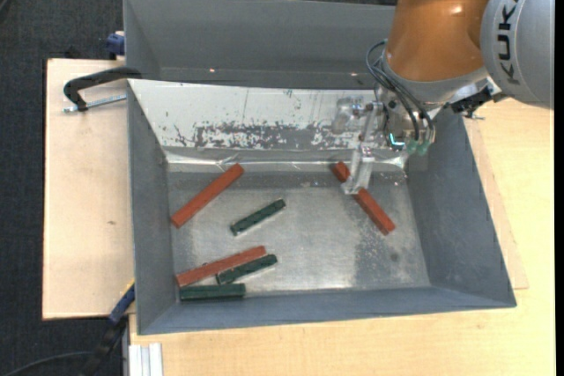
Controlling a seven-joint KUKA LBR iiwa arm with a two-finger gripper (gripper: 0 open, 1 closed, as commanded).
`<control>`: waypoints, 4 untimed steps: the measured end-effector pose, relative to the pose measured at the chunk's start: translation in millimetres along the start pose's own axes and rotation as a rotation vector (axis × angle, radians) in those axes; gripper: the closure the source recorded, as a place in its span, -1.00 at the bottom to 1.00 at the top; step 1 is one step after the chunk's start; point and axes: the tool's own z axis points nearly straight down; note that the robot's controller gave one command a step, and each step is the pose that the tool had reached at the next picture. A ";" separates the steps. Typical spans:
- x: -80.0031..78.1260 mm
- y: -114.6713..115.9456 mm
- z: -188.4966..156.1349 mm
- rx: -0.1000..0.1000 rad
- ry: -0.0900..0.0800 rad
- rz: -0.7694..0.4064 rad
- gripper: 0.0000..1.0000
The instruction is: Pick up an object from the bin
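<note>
Red stick (377,214) partly hidden behind hand (358,180), arm (520,13) cut off at right

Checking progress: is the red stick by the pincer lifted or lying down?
Lying down: the red stick rests on the bin floor beneath the pincer.

Red bar (377,214) beneath arm (436,22), bin's (458,224) right
</note>
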 end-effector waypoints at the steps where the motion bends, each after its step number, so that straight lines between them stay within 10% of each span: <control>1: 29.5 -6.6 111.4 -0.001 0.000 0.492 -1.00; 2: 42.5 112.6 144.0 -0.005 -0.001 0.500 -1.00; 3: 40.9 106.9 142.7 -0.002 -0.004 0.506 1.00; 4: 42.0 87.0 -26.9 -0.007 -0.018 0.488 1.00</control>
